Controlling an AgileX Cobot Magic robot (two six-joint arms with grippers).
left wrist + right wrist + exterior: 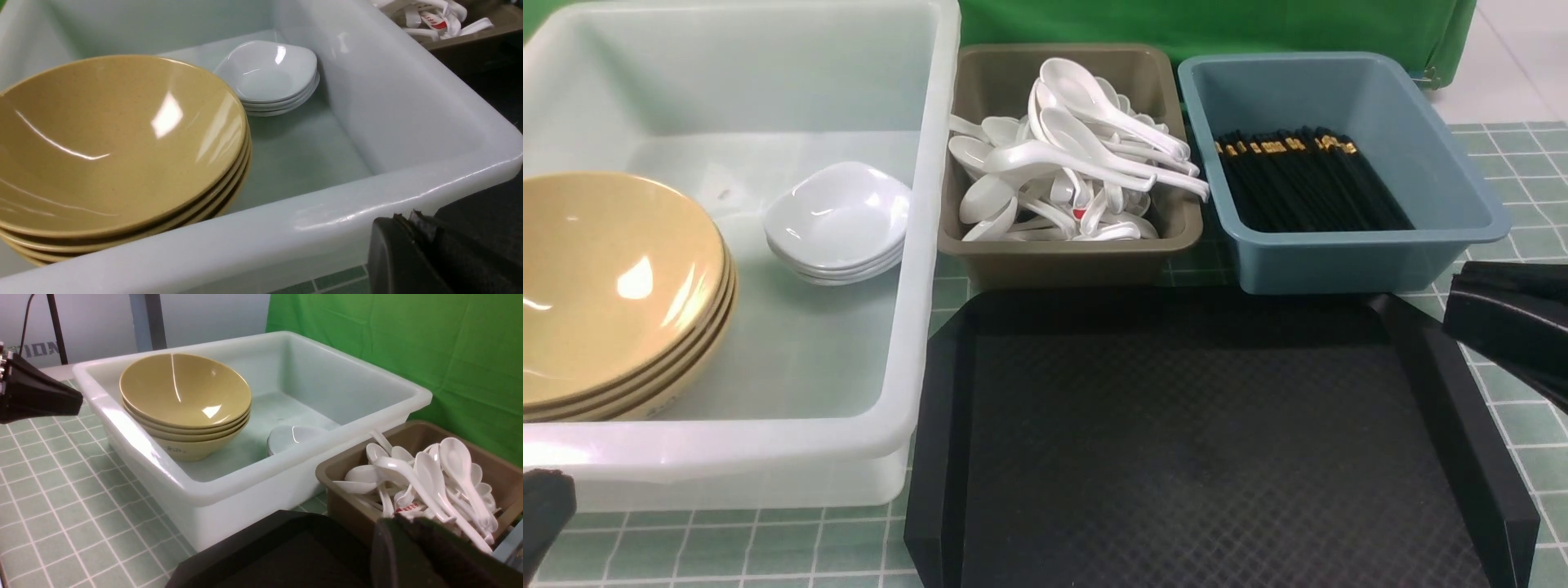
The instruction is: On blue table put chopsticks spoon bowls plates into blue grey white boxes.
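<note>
Bowls sat stacked in the white box just beyond the left gripper, which was shut; they looked stiff, glossy and slippery, best pinched at the rim. The right gripper was likewise shut.

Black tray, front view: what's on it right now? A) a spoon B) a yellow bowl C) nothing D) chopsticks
C: the black tray shows only its bare textured surface; the chopsticks, spoons and yellow bowls all sit in their boxes.
</note>
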